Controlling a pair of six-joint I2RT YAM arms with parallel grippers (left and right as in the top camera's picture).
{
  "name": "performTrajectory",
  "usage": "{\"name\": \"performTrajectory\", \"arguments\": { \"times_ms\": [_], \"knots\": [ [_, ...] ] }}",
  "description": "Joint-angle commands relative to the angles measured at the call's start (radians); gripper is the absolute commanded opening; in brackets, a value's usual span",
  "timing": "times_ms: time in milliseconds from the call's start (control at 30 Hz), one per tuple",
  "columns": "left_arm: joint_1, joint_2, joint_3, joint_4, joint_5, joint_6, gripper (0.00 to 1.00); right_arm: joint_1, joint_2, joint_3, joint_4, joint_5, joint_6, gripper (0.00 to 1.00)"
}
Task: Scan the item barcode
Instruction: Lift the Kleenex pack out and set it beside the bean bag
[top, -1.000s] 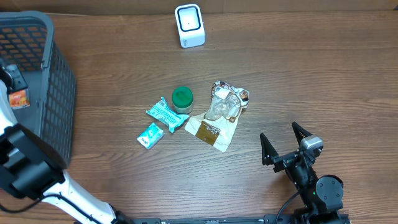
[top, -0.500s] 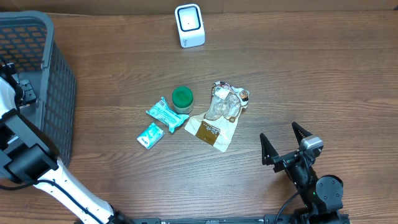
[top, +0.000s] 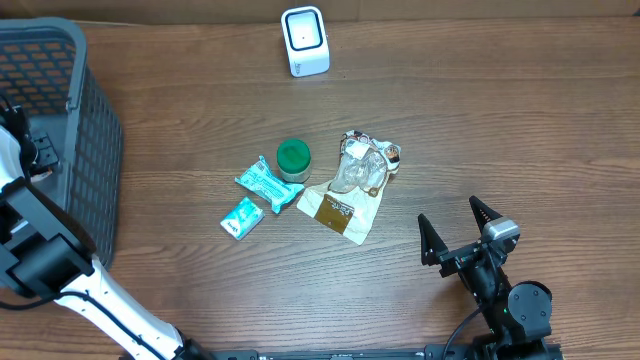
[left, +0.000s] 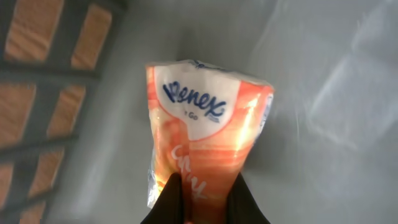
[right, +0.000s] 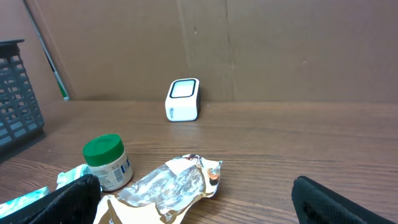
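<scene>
Carefully lift straight up: left hand (left: 204, 194) pinches the Kleenex pack (left: 208, 118) inside the basket (top: 96, 170); right hand (top: 450, 226) gapes wide.

The left arm (top: 45, 262) runs from the near edge up along the far left side, its white links bent at a dark elbow joint. The left hand (left: 205, 190) is closed, its two dark fingertips pinching the lower end of a Kleenex tissue pack (left: 208, 118). The right arm (top: 515, 305) sits folded low at the near right. The right hand (top: 448, 212) points away from the base, its fingers (right: 339, 200) spread wide apart and holding nothing.
</scene>
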Motion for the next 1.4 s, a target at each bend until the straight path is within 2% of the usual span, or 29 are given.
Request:
{"name": "performTrajectory", "arguments": {
  "times_ms": [0, 133, 200, 300, 467, 567, 667, 733, 833, 933, 1067, 1367],
  "knots": [
    [-0.01, -0.124, -0.01, -0.025, 0.015, -0.098, 0.04, 0.005, -0.008, -0.01, 0.005, -0.005, 0.005, 1.0],
    [-0.014, -0.276, -0.01, -0.046, 0.041, -0.203, 0.04, 0.005, -0.008, -0.01, 0.005, -0.005, 0.005, 1.0],
    [-0.015, -0.366, -0.01, -0.043, 0.125, -0.245, 0.04, 0.005, -0.008, -0.01, 0.005, -0.005, 0.005, 1.0],
    [-0.016, -0.547, -0.01, -0.035, 0.369, -0.332, 0.04, 0.005, -0.008, -0.01, 0.005, -0.005, 0.005, 1.0],
    [-0.032, -0.732, -0.01, -0.021, 0.737, -0.433, 0.04, 0.005, -0.008, -0.01, 0.005, -0.005, 0.005, 1.0],
    [-0.077, -0.807, -0.01, -0.083, 0.858, -0.433, 0.04, 0.005, -0.008, -0.01, 0.005, -0.005, 0.005, 1.0],
    [-0.179, -0.857, -0.01, -0.216, 0.836, -0.377, 0.04, 0.005, -0.008, -0.01, 0.005, -0.005, 0.005, 1.0],
    [-0.268, -0.863, -0.01, -0.303, 0.772, -0.33, 0.04, 0.005, -0.008, -0.01, 0.005, -0.005, 0.005, 1.0],
    [-0.432, -0.847, -0.026, -0.412, 0.587, -0.32, 0.05, 0.005, -0.008, -0.01, 0.005, -0.005, 0.005, 1.0],
    [-0.652, -0.786, -0.101, -0.509, 0.372, -0.321, 0.04, 0.005, -0.008, -0.01, 0.005, -0.005, 0.005, 1.0],
    [-0.779, -0.712, -0.223, -0.478, 0.299, -0.336, 0.04, 0.005, -0.008, -0.01, 0.005, -0.005, 0.005, 1.0],
    [-0.947, -0.514, -0.493, -0.307, 0.303, -0.453, 0.04, 0.005, -0.008, -0.01, 0.005, -0.005, 0.005, 1.0]
  ]
}}
